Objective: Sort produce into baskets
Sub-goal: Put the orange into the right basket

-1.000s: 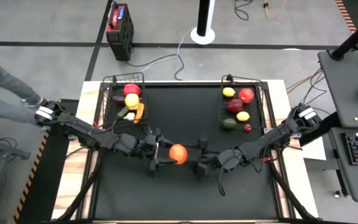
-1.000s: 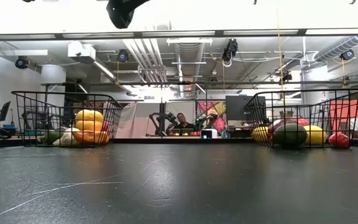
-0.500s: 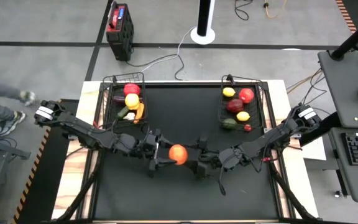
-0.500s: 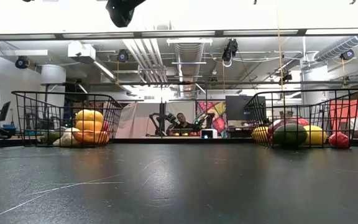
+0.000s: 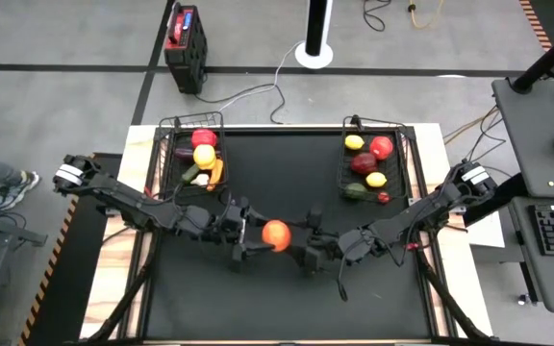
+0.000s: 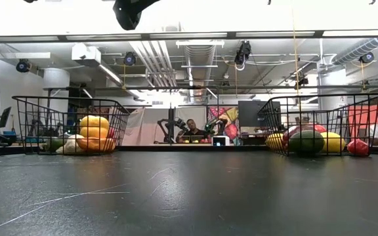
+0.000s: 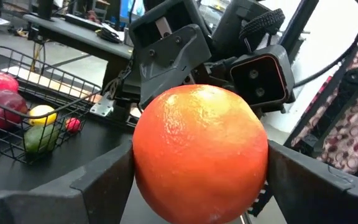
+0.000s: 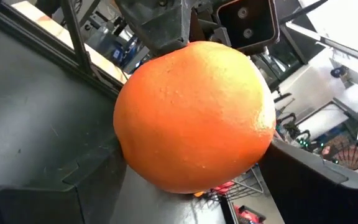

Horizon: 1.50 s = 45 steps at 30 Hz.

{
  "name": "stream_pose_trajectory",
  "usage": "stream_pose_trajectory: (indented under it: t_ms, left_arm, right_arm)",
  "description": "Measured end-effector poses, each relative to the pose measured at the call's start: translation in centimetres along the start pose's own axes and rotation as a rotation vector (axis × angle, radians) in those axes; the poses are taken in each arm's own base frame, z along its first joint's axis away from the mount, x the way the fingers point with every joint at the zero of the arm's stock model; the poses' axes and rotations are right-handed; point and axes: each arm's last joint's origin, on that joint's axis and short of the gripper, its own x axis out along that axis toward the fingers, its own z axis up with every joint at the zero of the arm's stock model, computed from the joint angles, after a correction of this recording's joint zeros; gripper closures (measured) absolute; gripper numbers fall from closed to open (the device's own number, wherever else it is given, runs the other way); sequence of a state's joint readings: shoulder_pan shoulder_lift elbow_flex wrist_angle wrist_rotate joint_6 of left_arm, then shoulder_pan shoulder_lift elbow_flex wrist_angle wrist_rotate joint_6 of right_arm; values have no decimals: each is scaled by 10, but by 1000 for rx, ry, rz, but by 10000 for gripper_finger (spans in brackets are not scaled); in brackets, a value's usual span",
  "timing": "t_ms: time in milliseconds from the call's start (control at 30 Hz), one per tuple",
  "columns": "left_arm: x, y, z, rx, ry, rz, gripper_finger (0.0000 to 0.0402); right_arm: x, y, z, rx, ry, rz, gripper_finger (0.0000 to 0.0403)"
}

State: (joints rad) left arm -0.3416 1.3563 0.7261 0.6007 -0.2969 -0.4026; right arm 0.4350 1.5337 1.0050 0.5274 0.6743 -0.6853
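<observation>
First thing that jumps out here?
The orange fruit, up off the table's middle between the left gripper and the right gripper, both sets of fingers on it. Next, two wire baskets at the far corners, both already holding bright produce.

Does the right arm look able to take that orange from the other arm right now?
Probably yes. The orange sits in mid-air between both grippers, the left gripper clasping it from one side and the right gripper already closing around it from the other, with nothing between them.
</observation>
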Motion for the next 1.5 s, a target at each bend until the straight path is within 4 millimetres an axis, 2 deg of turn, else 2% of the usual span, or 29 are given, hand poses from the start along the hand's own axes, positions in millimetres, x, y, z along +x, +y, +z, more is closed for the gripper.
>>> stream_pose_trajectory:
  t_ms: [567, 967, 1233, 1367, 1500]
  left_arm:
    - [-2, 1, 2, -11, -9, 24, 84]
    - [-7, 3, -3, 31, 79, 30, 39]
    - [-22, 9, -4, 51, 223, 116, 38]
    - [-27, 13, -4, 47, 224, 194, 38]
    - [-27, 14, -5, 58, 232, 231, 38]
  right_arm:
    - [1, -3, -2, 74, 36, -50, 74]
    - [0, -13, 0, 111, 78, -143, 74]
    - [-7, -36, -1, 198, 202, -367, 74]
    - [-12, -51, -1, 284, 207, -401, 74]
    - [-16, -67, -10, 374, 256, -418, 74]
